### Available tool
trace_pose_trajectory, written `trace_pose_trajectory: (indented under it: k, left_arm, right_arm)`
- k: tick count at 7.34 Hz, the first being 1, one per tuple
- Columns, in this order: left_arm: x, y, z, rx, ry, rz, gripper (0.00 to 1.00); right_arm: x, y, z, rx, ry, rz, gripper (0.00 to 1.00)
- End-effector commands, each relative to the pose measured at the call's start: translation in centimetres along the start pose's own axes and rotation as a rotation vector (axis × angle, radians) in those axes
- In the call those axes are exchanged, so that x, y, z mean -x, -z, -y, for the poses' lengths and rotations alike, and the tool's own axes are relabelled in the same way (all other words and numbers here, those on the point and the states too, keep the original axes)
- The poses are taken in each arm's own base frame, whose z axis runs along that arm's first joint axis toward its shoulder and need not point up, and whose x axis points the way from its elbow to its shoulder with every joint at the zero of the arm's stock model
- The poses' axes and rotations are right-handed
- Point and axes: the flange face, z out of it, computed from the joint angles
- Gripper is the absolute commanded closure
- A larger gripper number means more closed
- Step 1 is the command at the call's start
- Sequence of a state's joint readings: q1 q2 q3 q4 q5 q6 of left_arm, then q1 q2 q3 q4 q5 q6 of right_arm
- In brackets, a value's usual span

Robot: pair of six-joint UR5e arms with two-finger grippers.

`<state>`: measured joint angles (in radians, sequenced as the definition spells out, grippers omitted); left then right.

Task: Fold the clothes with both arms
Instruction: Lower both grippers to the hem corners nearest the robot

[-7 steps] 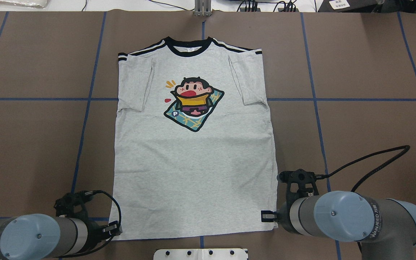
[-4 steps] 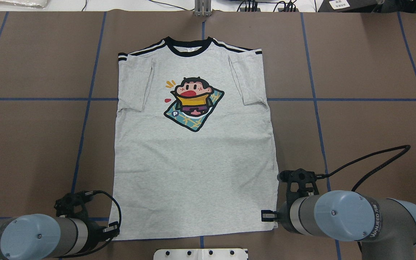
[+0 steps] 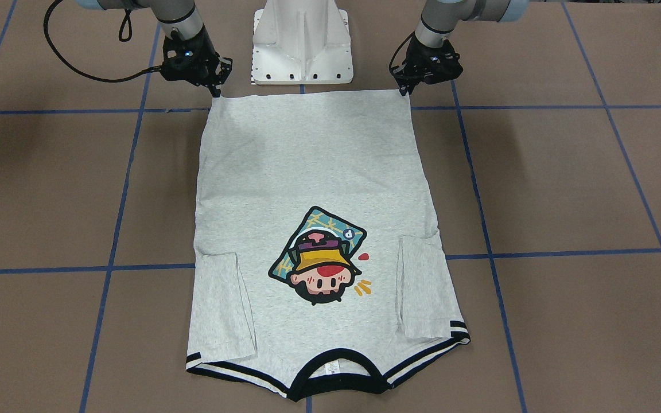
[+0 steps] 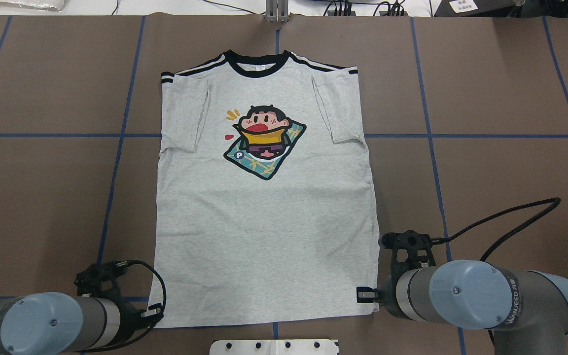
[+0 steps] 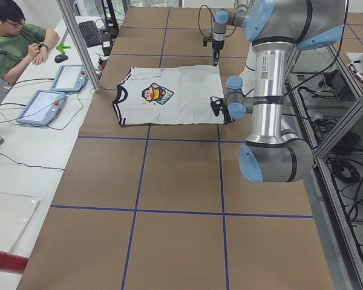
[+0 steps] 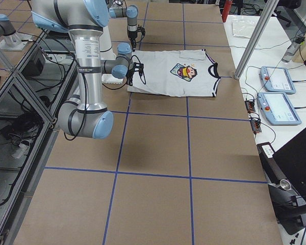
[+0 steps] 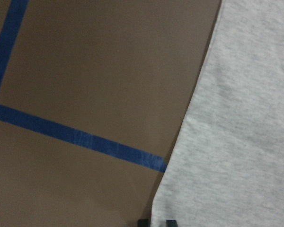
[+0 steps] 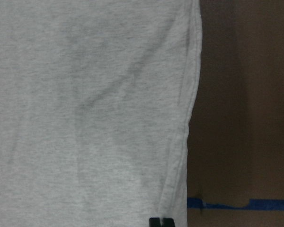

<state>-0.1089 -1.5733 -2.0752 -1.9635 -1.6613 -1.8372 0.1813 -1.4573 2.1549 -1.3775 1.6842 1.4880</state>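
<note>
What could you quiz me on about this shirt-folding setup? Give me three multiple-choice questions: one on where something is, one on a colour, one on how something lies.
1. Where are the left claw and the right claw on the T-shirt?
A) on the shoulder stripes
B) on the cartoon print
C) at the two corners of the bottom hem

2. What colour is the collar trim?
A) black
B) red
C) green

3. How do the sleeves lie?
A) spread out sideways
B) folded in over the front
C) rolled into tubes

Answers:
1 C: in the front-facing view, each claw sits at one hem corner.
2 A: the band round the neck opening is black.
3 B: both sleeves lie flat on top of the shirt's front.
</note>
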Motion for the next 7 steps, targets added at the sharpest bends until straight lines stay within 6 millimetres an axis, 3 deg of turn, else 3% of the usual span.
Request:
trace_pose_trajectory:
  k: [1,2,3,4,7]
  left_arm:
    - [0.0,0.0,0.1,-0.002,0.009,-0.002,0.88]
    - [-0.1,0.1,0.0,-0.001,0.064,-0.003,0.97]
    - [-0.3,0.7,0.0,0.000,0.079,-0.014,1.00]
    - [-0.4,1.0,0.1,0.000,0.080,-0.019,1.00]
    - [-1.2,4.2,-0.2,0.014,0.077,-0.074,1.00]
  right_arm:
    - [0.0,0.0,0.0,0.002,0.000,0.000,1.00]
    - [0.1,0.3,0.0,0.000,0.000,0.008,1.00]
    - [0.1,0.6,0.2,-0.004,-0.002,0.013,1.00]
    - [0.2,1.1,0.2,-0.001,0.009,0.022,1.00]
    - [0.0,3.7,0.4,0.044,0.006,0.068,1.00]
